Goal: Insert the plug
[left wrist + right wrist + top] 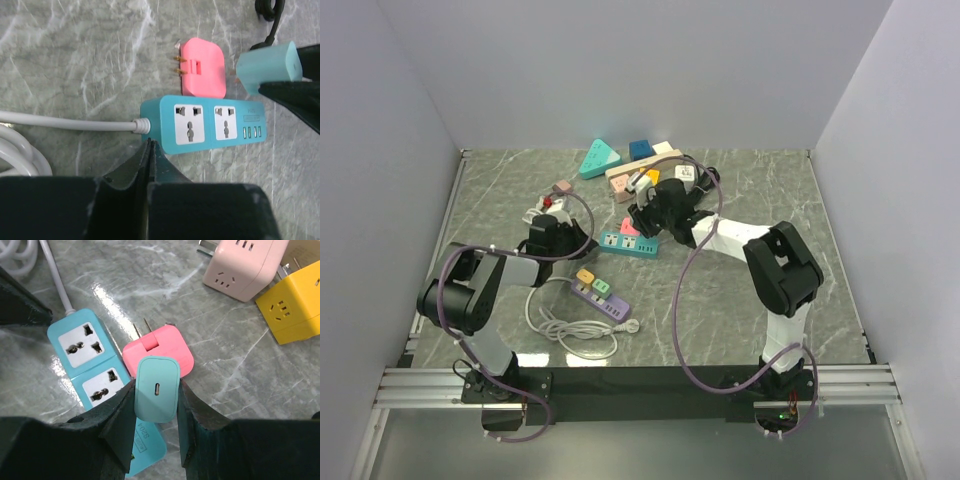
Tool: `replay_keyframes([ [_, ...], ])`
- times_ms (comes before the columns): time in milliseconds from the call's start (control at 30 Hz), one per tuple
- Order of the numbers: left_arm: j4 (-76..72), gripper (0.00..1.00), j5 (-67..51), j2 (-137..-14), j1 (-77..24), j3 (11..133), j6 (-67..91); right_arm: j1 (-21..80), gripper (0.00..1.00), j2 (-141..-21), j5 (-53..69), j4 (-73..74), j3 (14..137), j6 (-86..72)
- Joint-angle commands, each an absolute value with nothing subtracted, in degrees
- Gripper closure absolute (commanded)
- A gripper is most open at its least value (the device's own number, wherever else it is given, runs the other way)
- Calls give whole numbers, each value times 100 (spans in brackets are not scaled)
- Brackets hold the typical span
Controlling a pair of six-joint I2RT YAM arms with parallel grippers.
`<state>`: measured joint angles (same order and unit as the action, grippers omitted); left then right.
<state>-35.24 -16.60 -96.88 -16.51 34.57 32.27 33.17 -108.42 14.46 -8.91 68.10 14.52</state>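
Right fingers (122, 415) pinch the teal charger (156, 388) above the USB end of the teal power strip (200, 123); left fingers (135, 170), pressed together at its cord end, hold nothing, so you risk the strip sliding or prongs catching the pink adapter (202, 67).

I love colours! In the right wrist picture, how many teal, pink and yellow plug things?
Teal: 2, flat teal power strip, small teal charger
Pink: 2, bright pink flat plug, pale pink cube adapter
Yellow: 1, yellow cube adapter
Total: 5
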Motion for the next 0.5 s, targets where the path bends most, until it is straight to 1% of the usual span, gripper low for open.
replay_keyframes([
  [0,-3411,94,-1705,-9615,-1723,3506,3217,3287,100,-10898,1275,-757,7171,1433],
  [200,-3340,94,-1731,-9773,-1881,3656,3173,3278,100,-11179,1424,-45,7602,1476],
  [300,-3313,94,-1670,-9765,-1934,3674,3155,3287,100,-11355,1564,570,7918,1512],
  [467,-3305,94,-1635,-9809,-1977,3726,3120,3278,100,-11303,2047,852,7752,1415],
])
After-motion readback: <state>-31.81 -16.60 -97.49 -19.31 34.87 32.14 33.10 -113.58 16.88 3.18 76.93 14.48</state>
